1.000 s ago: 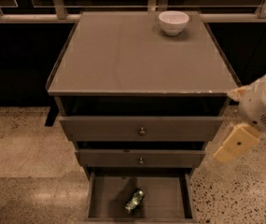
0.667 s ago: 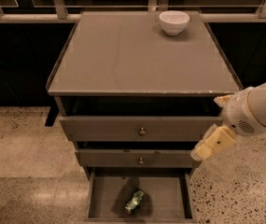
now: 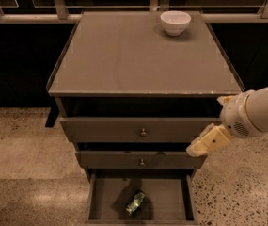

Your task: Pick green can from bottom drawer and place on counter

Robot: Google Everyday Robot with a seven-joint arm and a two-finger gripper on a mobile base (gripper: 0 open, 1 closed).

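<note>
Lying on the floor of the bottom drawer (image 3: 171, 199), the green can (image 3: 135, 203) rests on its side, a little left of the tray's middle and tilted at a slant; its shiny body shows pale markings and a dark shadow spreads to its left. That drawer is pulled out toward the camera, lowest of three; above it sit the middle drawer (image 3: 110, 160) and the top drawer (image 3: 100, 131), each with a small round knob at its centre and each standing slightly out from the cabinet front.

The gripper (image 3: 208, 142) hangs off the right edge of the cabinet, level with the gap between the top and middle drawers, its pale yellowish tip pointing down and to the left; it is well above the can and touches nothing that can be made out. It is spread wide open. The white arm (image 3: 260, 109) comes in from the right side of the view.

The counter (image 3: 138, 60) is flat, grey-brown and pale-rimmed; a white bowl (image 3: 175, 22) stands upright near its far right corner. Speckled stone floor (image 3: 20, 140) lies around the cabinet.
</note>
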